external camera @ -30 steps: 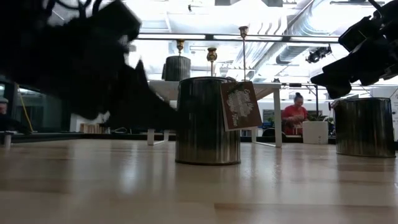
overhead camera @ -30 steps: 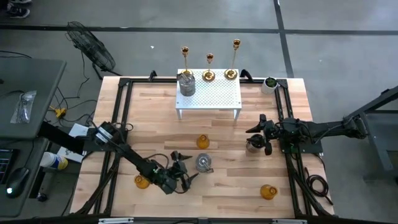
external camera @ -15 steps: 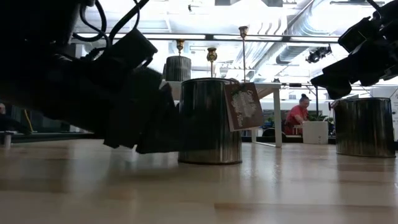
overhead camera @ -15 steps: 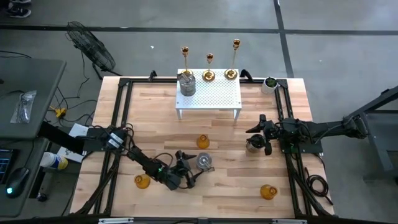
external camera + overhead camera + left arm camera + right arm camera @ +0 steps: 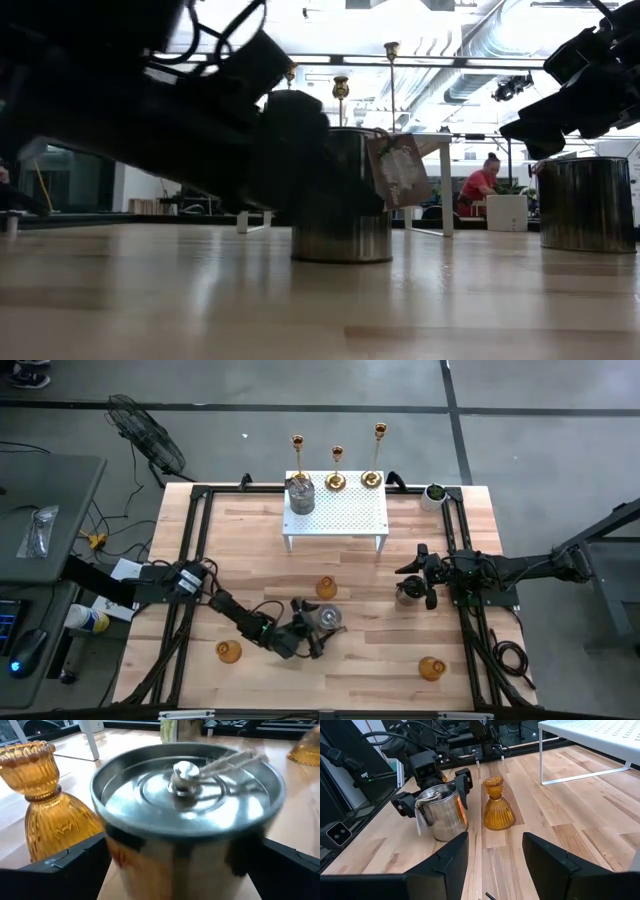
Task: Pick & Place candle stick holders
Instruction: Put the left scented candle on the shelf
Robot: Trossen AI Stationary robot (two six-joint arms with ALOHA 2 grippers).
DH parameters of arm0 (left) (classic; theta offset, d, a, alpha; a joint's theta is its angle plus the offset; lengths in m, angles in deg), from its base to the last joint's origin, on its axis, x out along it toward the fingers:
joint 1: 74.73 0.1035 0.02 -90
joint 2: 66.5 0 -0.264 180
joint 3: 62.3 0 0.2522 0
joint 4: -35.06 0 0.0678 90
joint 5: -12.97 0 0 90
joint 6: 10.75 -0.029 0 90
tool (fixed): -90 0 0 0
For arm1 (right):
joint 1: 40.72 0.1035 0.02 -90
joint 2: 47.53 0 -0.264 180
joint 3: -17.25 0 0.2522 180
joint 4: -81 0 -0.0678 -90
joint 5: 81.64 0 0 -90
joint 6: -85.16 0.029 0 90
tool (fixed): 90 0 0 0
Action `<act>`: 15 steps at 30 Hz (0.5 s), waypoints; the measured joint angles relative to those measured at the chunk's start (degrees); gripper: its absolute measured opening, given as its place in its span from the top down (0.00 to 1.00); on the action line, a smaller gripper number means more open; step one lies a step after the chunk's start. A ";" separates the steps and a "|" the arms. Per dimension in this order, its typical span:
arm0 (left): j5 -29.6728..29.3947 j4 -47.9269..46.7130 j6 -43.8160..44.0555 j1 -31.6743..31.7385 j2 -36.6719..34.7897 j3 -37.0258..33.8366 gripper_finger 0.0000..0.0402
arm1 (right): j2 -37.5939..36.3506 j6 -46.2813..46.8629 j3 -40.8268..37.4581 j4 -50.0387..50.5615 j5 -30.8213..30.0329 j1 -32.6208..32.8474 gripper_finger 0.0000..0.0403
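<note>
The overhead view was evenly lit and sharp, with soft shadows under the white perforated shelf point(image 5: 336, 515). At table height, bright ceiling lights point(image 5: 330, 35) backlit the scene, turning the left arm point(image 5: 150, 110) into a black silhouette and leaving a pale sheen on the wooden table point(image 5: 320, 300). In the left wrist view, the silver jar-like holder point(image 5: 186, 815) was blurred, its lid glinting, while the amber glass holder point(image 5: 47, 805) glowed.

- High view: straight down over the whole surface point(image 5: 400, 650).
- Low view: level at surface height, facing the room.
- Both wrist views share the silver holder point(image 5: 185, 820), left close.
</note>
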 joint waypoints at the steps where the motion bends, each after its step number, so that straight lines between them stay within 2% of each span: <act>1: 0.24 -0.28 -0.02 0.34 0.00 0.33 0.00 | 0.00 -0.02 0.00 0.00 0.00 0.00 0.56; 5: 2.81 -1.28 0.00 1.40 0.03 1.74 0.00 | 0.00 -0.01 0.00 0.00 0.00 0.01 0.56; 11: 3.02 0.58 0.03 1.32 3.98 4.86 0.01 | 0.00 0.00 0.00 0.04 0.00 0.00 0.56; 15: 4.05 0.61 0.03 1.29 4.75 6.37 0.06 | 0.00 -0.02 0.00 0.05 0.00 0.00 0.56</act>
